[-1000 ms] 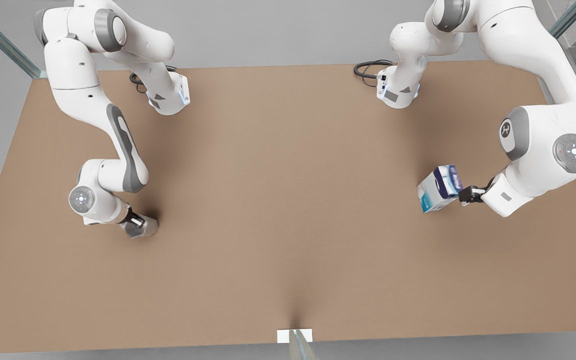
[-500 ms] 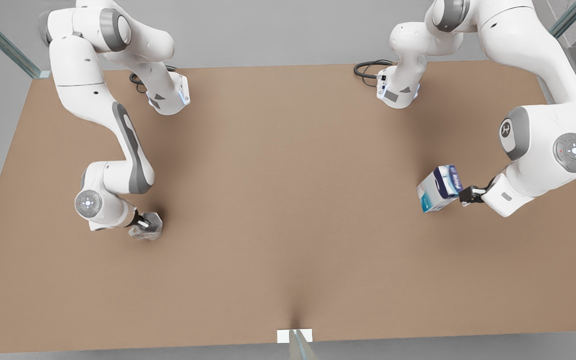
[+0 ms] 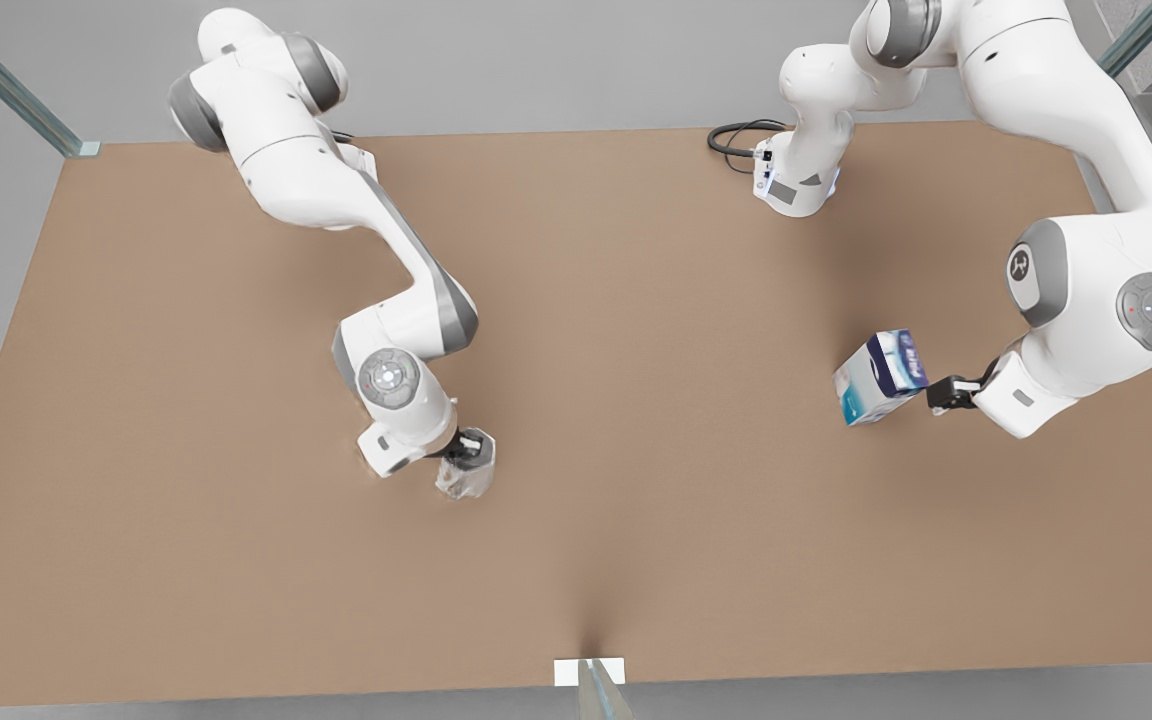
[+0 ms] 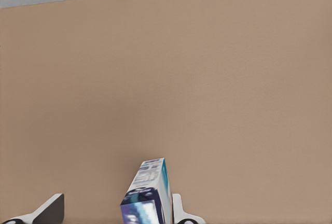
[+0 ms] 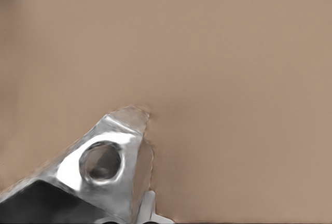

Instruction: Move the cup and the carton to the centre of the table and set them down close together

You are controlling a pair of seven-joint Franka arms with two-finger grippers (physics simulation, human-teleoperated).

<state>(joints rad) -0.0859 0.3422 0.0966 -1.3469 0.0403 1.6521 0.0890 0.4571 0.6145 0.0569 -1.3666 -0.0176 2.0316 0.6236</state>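
Over the brown table (image 3: 636,300), the right gripper (image 3: 464,447) grasped the silver cup (image 3: 464,475), while the left gripper (image 3: 944,392), jaws released, was beside the carton (image 3: 878,378).

I'm looking at a bare robot test cell, more lab bench than home or shop. A plain light brown tabletop (image 3: 636,330) carries two white arms bolted at its far edge, with black cables (image 3: 736,140) looped at the bases. Grey floor and walls surround it, glass-like rails (image 3: 6,85) cross the corners, and a small white tab (image 3: 568,672) sits at the near edge. Nothing domestic is on view except a cup and a carton.
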